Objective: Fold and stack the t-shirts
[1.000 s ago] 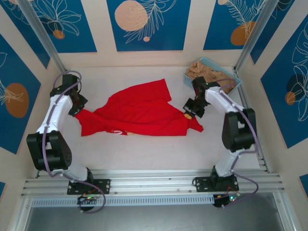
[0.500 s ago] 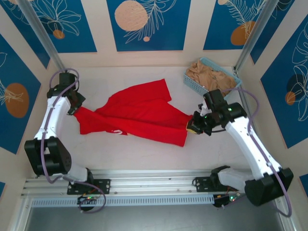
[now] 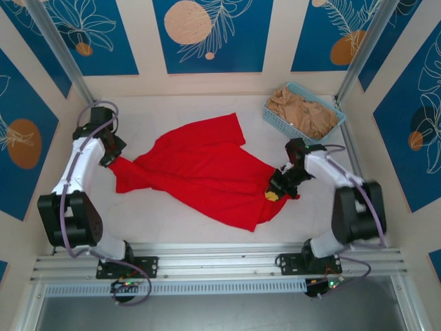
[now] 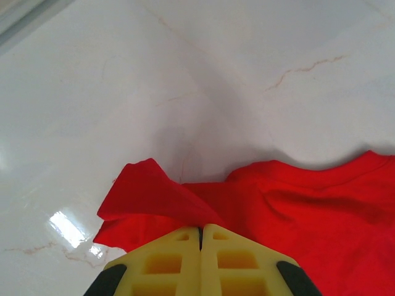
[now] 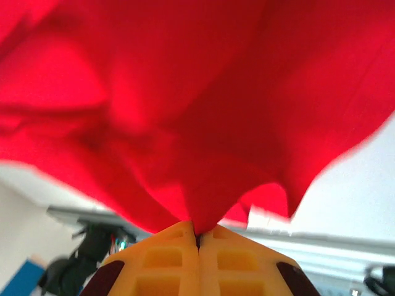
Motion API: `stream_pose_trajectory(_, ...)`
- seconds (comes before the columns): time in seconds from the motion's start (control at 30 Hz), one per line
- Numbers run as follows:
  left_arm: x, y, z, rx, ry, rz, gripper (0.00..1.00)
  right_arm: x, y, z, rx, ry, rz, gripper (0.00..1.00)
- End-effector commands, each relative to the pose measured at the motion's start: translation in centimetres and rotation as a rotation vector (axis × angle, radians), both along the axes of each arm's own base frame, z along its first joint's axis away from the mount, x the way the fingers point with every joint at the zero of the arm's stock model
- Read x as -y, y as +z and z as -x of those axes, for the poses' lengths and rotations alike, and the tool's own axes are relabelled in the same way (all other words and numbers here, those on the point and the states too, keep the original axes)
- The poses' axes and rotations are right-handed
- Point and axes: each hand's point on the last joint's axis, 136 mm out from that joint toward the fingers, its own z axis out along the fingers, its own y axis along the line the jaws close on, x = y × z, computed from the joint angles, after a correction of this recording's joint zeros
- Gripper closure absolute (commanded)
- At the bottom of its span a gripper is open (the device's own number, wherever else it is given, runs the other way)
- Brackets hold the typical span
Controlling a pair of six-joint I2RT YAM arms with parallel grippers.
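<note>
red t-shirt (image 3: 207, 172) | rumpled, spread, centre | tan t-shirts (image 3: 303, 112) | heaped, far right

No readable text, label, brand, number or sign appears anywhere.

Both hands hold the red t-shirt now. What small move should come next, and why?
Probably the right hand should pull its corner gently away from the left hand, then lower it. Both hands are shut on opposite ends of the red t-shirt, which lies creased and skewed on the table; light tension would likely flatten it for folding.
</note>
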Motion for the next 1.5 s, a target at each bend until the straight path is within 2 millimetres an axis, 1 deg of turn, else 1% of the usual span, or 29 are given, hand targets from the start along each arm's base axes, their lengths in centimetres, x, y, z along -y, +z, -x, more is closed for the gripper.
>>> stream_pose_trajectory(0.0,0.9,-0.8,-0.3,-0.028,-0.025,0.014,1.0,1.0,-1.0,-5.4,0.082,-0.026,0.053,1.0)
stream_pose_trajectory(0.07,0.9,-0.8,-0.6,-0.034,-0.034,0.007,1.0,1.2,-2.0,-6.9,0.048,-0.023,0.078,1.0)
stream_pose_trajectory(0.13,1.0,-0.8,-0.8,-0.038,-0.044,0.003,1.0,1.6,-2.2,-7.7,0.051,-0.011,0.111,0.99)
stream_pose_trajectory(0.17,1.1,-0.7,-0.9,-0.037,-0.049,0.003,1.0,1.8,-2.0,-7.8,0.064,-0.002,0.126,0.93)
stream_pose_trajectory(0.2,1.1,-0.7,-0.9,-0.036,-0.053,0.001,1.0,2.0,-1.3,-7.7,0.092,0.012,0.147,0.86)
stream_pose_trajectory(0.23,1.2,-0.5,-0.9,-0.034,-0.061,-0.003,1.0,2.1,-0.4,-7.2,0.121,0.033,0.181,0.79)
stream_pose_trajectory(0.27,1.1,-0.4,-0.9,-0.034,-0.064,-0.008,1.0,2.2,0.3,-6.3,0.137,0.048,0.204,0.73)
stream_pose_trajectory(0.3,1.2,-0.3,-0.8,-0.034,-0.069,-0.015,1.0,2.1,1.1,-5.0,0.149,0.069,0.222,0.68)
stream_pose_trajectory(0.33,1.2,-0.2,-0.7,-0.032,-0.073,-0.018,1.0,1.9,1.8,-3.5,0.15,0.087,0.239,0.66)
stream_pose_trajectory(0.4,1.6,-0.2,-0.6,-0.031,-0.083,-0.013,1.0,1.3,2.5,-0.1,0.151,0.125,0.249,0.66)
stream_pose_trajectory(0.47,2.0,-0.3,-0.5,-0.034,-0.095,-0.014,1.0,0.5,2.3,3.5,0.138,0.16,0.249,0.66)
stream_pose_trajectory(0.53,2.4,-0.4,-0.5,-0.032,-0.105,-0.013,1.0,-0.5,1.3,6.7,0.115,0.188,0.225,0.69)
stream_pose_trajectory(0.6,2.6,-0.5,-0.5,-0.034,-0.11,-0.008,1.0,-1.6,-0.1,8.4,0.098,0.183,0.171,0.71)
stream_pose_trajectory(0.67,2.7,-0.6,-0.5,-0.037,-0.116,-0.007,1.0,-2.5,-1.1,8.5,0.108,0.168,0.128,0.7)
stream_pose_trajectory(0.77,2.7,-0.4,-0.3,-0.036,-0.122,-0.011,1.0,-3.0,-2.3,7.3,0.149,0.163,0.124,0.7)
stream_pose_trajectory(0.9,2.6,-0.2,-0.1,-0.038,-0.128,-0.02,1.0,-3.4,-3.8,6.2,0.136,0.181,0.142,0.71)
stream_pose_trajectory(1.0,2.6,-0.1,0.0,-0.036,-0.126,-0.017,1.0,-3.8,-4.0,5.6,0.147,0.194,0.142,0.72)
stream_pose_trajectory(1.07,2.6,0.0,0.0,-0.033,-0.127,-0.015,1.0,-3.7,-4.1,5.4,0.143,0.197,0.153,0.72)
stream_pose_trajectory(1.2,2.6,0.3,0.0,-0.027,-0.123,-0.017,1.0,-3.8,-4.9,5.2,0.13,0.212,0.158,0.73)
stream_pose_trajectory(1.33,2.6,0.3,0.1,-0.027,-0.12,-0.014,1.0,-4.0,-5.2,4.7,0.12,0.225,0.166,0.77)
stream_pose_trajectory(1.47,2.6,0.3,0.2,-0.024,-0.117,-0.013,1.0,-3.8,-5.9,4.8,0.098,0.233,0.184,0.82)
